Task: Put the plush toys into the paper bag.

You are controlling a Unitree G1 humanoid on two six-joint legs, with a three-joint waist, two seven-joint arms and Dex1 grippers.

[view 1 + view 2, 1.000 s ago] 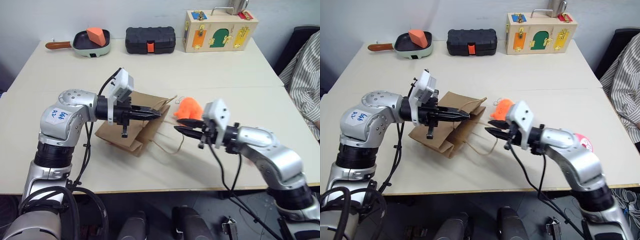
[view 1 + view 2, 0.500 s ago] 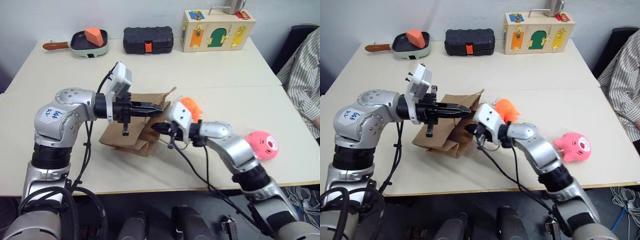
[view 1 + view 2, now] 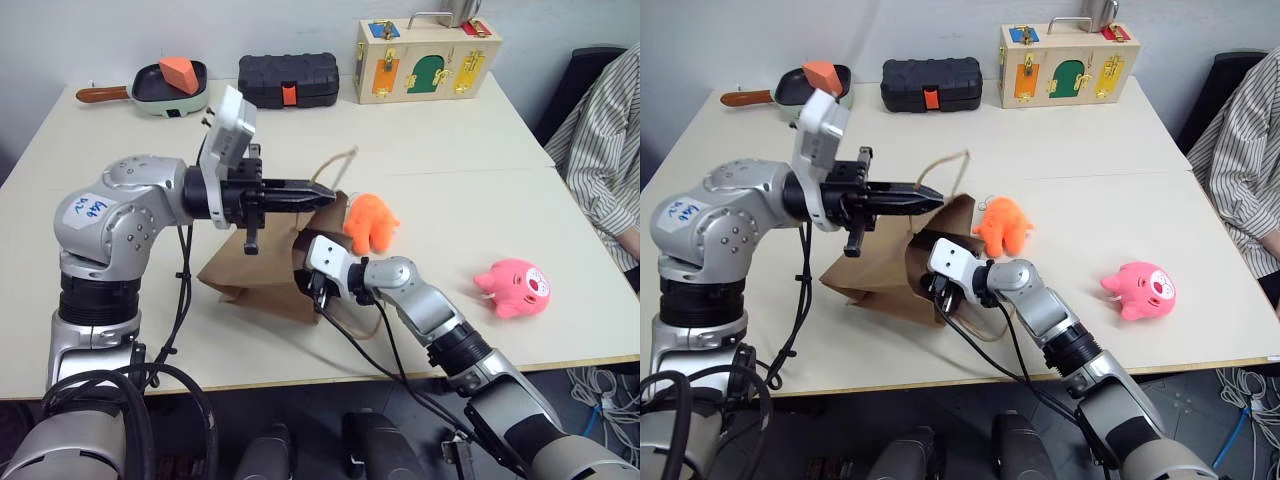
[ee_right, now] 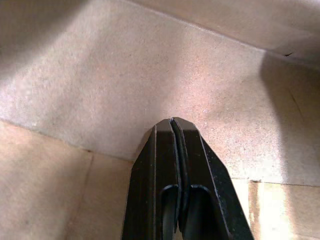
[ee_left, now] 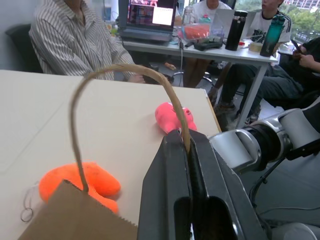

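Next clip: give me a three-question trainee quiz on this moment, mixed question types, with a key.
1. True or false: the left gripper is shut on the paper bag's cord handle.
2. Where is the right gripper's tip?
A. over the pink plush toy
B. inside the mouth of the paper bag
C. on the black ribbed case
3. How many plush toys are already in the bag?

Key
1. True: in the left wrist view the cord loop runs between its closed fingers.
2. B: the right wrist view shows shut fingers against brown paper, holding nothing.
3. None: the orange plush toy and the pink plush toy lie on the table.
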